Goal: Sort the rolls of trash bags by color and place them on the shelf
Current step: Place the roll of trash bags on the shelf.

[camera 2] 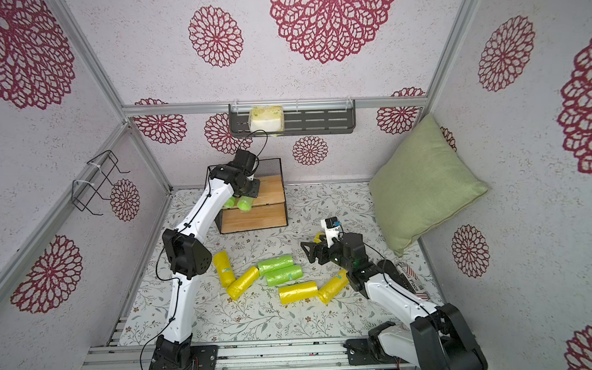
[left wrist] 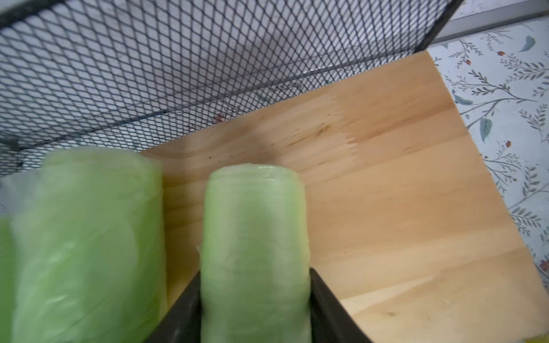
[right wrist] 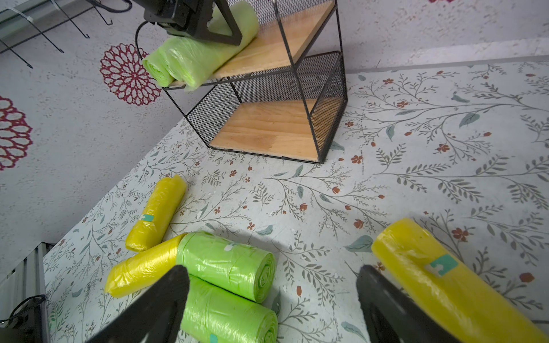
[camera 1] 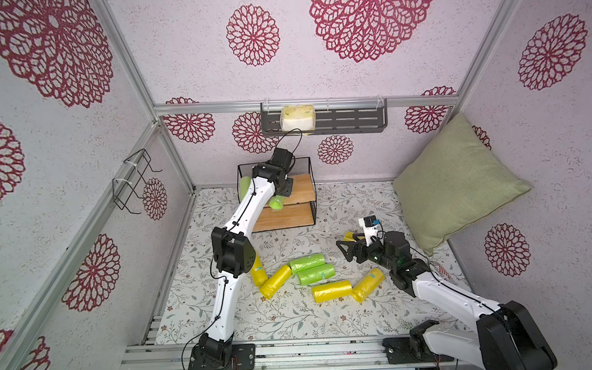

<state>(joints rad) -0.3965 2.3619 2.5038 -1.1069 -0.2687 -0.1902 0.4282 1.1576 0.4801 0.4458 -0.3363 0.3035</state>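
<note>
Left tool (left wrist: pixel 255 271) pinches green roll (left wrist: pixel 255 222) over shelf (left wrist: pixel 386 193) top board, just beside neighbour roll (left wrist: pixel 89 237): set it flat, parallel, clear of front edge before letting go; right tool (right wrist: pixel 273 267) hangs spread above tabletop (right wrist: pixel 416 148).

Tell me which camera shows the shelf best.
The right wrist view: both tiers of the shelf show. In both top views the left arm crosses it; the left wrist sees only upper board and mesh.
</note>
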